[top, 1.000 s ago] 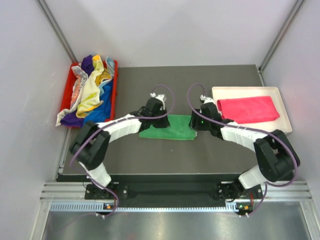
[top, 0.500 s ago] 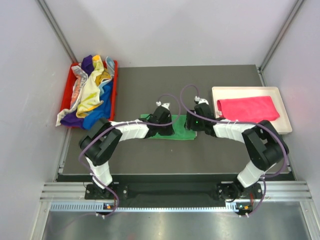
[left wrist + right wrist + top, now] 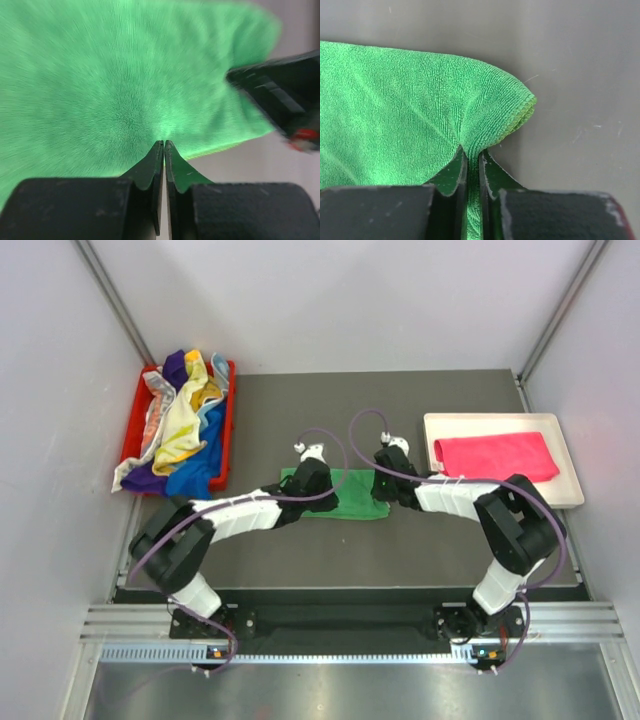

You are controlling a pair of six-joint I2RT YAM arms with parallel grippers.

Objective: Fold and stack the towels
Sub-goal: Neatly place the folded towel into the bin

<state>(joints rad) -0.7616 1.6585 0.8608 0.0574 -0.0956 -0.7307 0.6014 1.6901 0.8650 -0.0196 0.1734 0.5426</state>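
left gripper (image 3: 164, 145) is shut and empty above the green towel (image 3: 352, 496) at table (image 3: 300, 410) centre, right gripper pinches its 3 o'clock corner. its long axis runs 9 to 3. farther, a pink towel (image 3: 495, 457) lies in the tray (image 3: 570, 492) at 2, and loose towels (image 3: 180, 435) fill the bin (image 3: 229, 430) at 10.

The green towel (image 3: 395, 115) is fuzzy terry cloth — matt, finely looped — on a smooth matt table (image 3: 580, 60).

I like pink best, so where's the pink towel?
In the top view, the pink towel lies folded in the white tray at the far right, right of the green towel.
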